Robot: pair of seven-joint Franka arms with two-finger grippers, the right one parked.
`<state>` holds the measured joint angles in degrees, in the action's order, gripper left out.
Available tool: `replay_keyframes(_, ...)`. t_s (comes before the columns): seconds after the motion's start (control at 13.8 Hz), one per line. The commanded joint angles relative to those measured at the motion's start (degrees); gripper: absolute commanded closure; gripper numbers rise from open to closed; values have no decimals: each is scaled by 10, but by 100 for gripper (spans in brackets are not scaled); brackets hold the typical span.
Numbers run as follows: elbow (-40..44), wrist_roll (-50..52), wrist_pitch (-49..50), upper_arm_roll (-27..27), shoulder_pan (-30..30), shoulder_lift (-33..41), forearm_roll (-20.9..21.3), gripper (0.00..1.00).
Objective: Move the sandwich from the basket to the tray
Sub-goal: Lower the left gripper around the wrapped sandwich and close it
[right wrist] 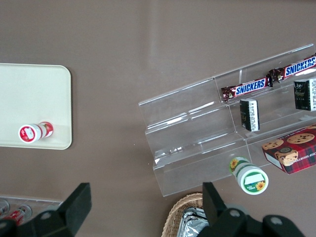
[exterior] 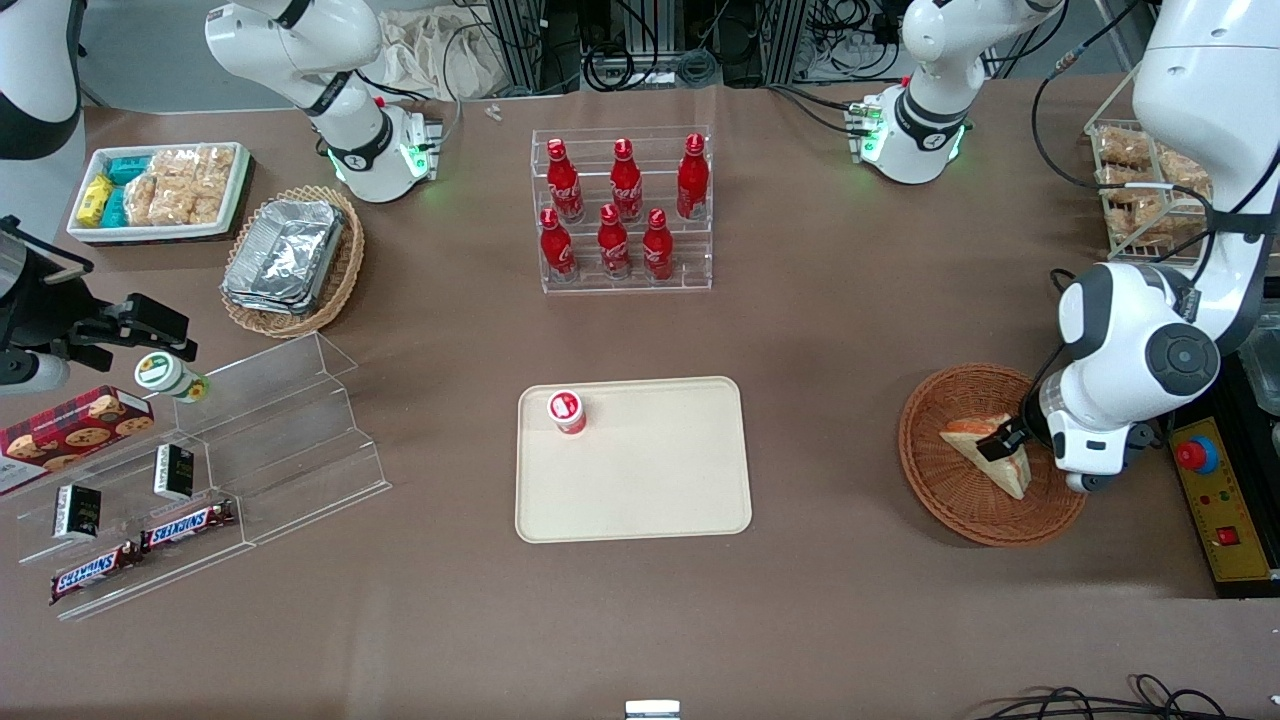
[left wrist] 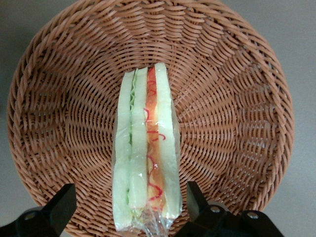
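Observation:
The sandwich [exterior: 988, 452] [left wrist: 144, 148], a clear-wrapped wedge with green and red-orange filling, stands on edge in the round brown wicker basket [exterior: 932, 485] [left wrist: 232, 113] toward the working arm's end of the table. My left gripper [exterior: 1006, 440] [left wrist: 131, 195] is still above the basket and stands open. One black finger is above and to each side of the sandwich's wrapped end, with a gap to the wrap on both sides. The cream tray [exterior: 650, 480] [right wrist: 29, 98] lies mid-table, well apart from the basket.
A small red-capped bottle [exterior: 566, 411] stands on the tray's corner. A clear rack of red bottles [exterior: 622, 210] stands farther from the camera. Stepped acrylic racks with snack bars [exterior: 200, 490] and a foil-tray basket [exterior: 292, 258] sit toward the parked arm's end. A control box [exterior: 1222, 500] lies beside the basket.

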<state>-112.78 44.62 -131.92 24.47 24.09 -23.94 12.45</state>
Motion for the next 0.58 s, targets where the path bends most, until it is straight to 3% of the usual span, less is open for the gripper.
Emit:
replay_keyframes(0.0, -29, 14, -46, 3, 6, 0, 20, 1)
replay_keyframes(0.29, -31, 23, -74, -5, 4, -24, 20, 1)
replay_keyframes(0.36, -28, 28, -75, -5, 4, -25, 19, 8)
replay_keyframes(0.44, -23, 44, -75, -5, 3, -30, 19, 40)
replay_keyframes(0.51, -18, 49, -74, -4, 2, -32, 20, 49)
